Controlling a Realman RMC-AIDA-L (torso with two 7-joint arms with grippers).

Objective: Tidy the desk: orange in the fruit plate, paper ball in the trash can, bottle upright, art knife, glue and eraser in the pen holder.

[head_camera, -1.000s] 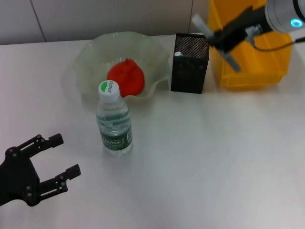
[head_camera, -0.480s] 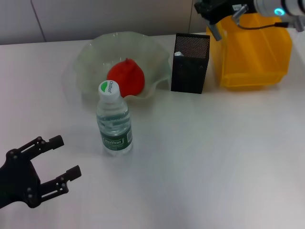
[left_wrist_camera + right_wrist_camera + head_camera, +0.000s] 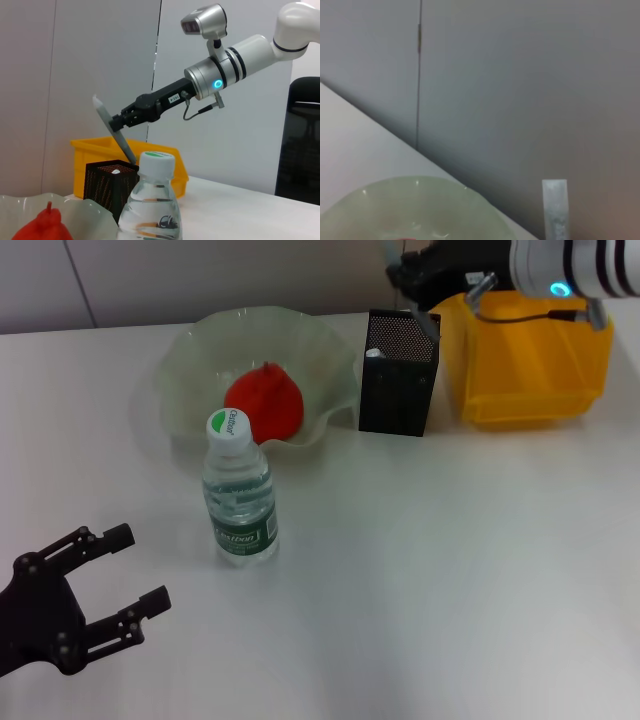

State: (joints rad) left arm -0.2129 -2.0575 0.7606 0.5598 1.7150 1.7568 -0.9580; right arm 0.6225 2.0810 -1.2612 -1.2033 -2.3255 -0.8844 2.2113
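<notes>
In the head view you have the right gripper (image 3: pixel 420 280) raised at the far edge of the white desk (image 3: pixel 450 570), just above the black mesh pen holder (image 3: pixel 398 372). Its fingers are pinched on the grey art knife (image 3: pixel 428 324), whose lower end slants down to the holder's rim. The yellow trash can (image 3: pixel 530 365) stands just beside the holder on the robot's right. The orange (image 3: pixel 264 401) lies in the translucent green fruit plate (image 3: pixel 200 350), and the water bottle (image 3: pixel 238 490) stands upright in front of the plate, white and green cap on top. Your left gripper (image 3: pixel 125 575) rests low at the near left of the desk, its fingers spread and holding nothing, well apart from the bottle.

From the left wrist you see the right gripper (image 3: pixel 120 121) reaching in from the side, clamped on the art knife (image 3: pixel 114 131). The blade body is tilted, its lower end at the back of the pen holder (image 3: pixel 107 185), its upper end pointing up and away. The bottle (image 3: pixel 152 210) fills the near foreground, the orange (image 3: pixel 42 227) and plate rim (image 3: pixel 85 210) beside it, the trash can (image 3: pixel 100 150) behind the holder.

The right wrist view gives you only the knife's grey end (image 3: pixel 554 207) against the wall and the fruit plate's (image 3: pixel 420 200) rim below; you cannot tell the fingers from here
</notes>
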